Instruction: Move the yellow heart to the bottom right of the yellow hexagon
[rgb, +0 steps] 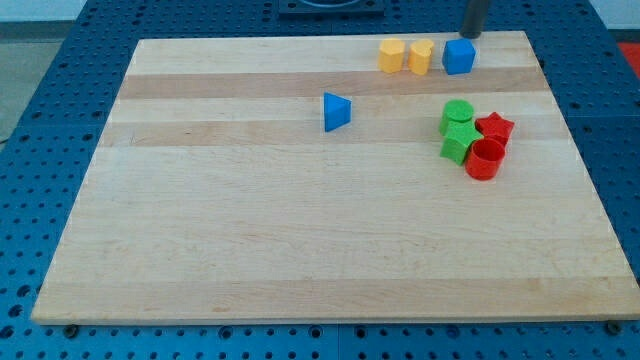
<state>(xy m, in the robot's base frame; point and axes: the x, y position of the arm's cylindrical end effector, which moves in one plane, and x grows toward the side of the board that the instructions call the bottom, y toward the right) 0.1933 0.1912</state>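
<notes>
Yellow heart (421, 56) near the board's top edge, right of centre, just beside the yellow hexagon (391, 55) on that block's right, roughly level with it; gap between the two too narrow to tell whether touching. Shapes of both small and soft-edged, so heart and hexagon told apart only with some doubt. Just right of the heart, a blue cube (459, 56), close but apart. Above the cube's upper right corner, my tip (468, 37), at the board's top edge, near or against the cube; contact hard to judge. Rod dark, cut off by the view's top, only its lower stretch showing. Claw state: cannot tell, with only the straight rod in view. Further down and toward the view's left, alone, a blue triangle (336, 110), well apart from the yellow pair. Below the cube, a tight cluster: green cylinder (458, 114) at the top left, green star (460, 143) under it, red star (495, 127) at the right, red cylinder (485, 160) lowest, all pressed together, each partly hiding its neighbour's edges. All eight blocks resting on the wooden board (250, 230), itself lying on a blue perforated table (50, 120), cut off at every side of the view.
</notes>
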